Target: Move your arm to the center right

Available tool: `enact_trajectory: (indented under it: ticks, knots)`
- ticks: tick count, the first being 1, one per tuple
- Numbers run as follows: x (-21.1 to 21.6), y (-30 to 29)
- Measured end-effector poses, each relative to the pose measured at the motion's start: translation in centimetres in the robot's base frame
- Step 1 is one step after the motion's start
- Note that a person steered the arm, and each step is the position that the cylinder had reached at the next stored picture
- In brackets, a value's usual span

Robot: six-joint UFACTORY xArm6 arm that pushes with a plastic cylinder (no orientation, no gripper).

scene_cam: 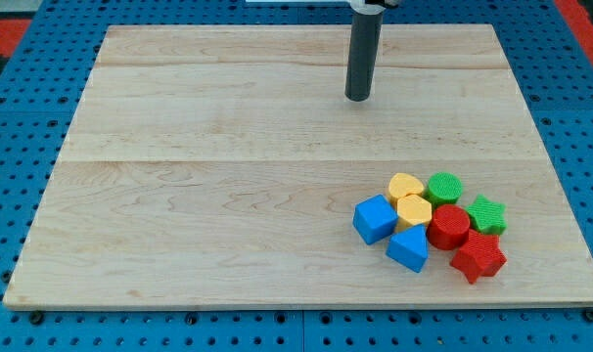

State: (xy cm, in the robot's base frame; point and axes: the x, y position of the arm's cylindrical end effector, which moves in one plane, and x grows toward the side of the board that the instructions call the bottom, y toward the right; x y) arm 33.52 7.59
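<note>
My dark rod comes down from the view's top, a little right of centre, and my tip (pixel 358 98) rests on the wooden board (pixel 199 166) near its top edge. All the blocks lie in one tight cluster at the view's lower right, well below and to the right of my tip: a blue cube (pixel 375 218), a blue triangular block (pixel 408 249), a yellow heart-like block (pixel 405 185), a yellow hexagon (pixel 414 209), a green round block (pixel 444 187), a green star (pixel 486 213), a red round block (pixel 449 226) and a red star (pixel 478 257). My tip touches none of them.
The board lies on a blue pegboard table (pixel 22 117) that shows on all sides. Red surfaces (pixel 8 27) show at the view's top corners.
</note>
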Motion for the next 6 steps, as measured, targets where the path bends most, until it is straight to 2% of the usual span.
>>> enact_trajectory:
  ticks: [3, 5, 6]
  knots:
    - [0.9, 0.2]
    - [-2.2, 9.1]
    - [-2.2, 10.1]
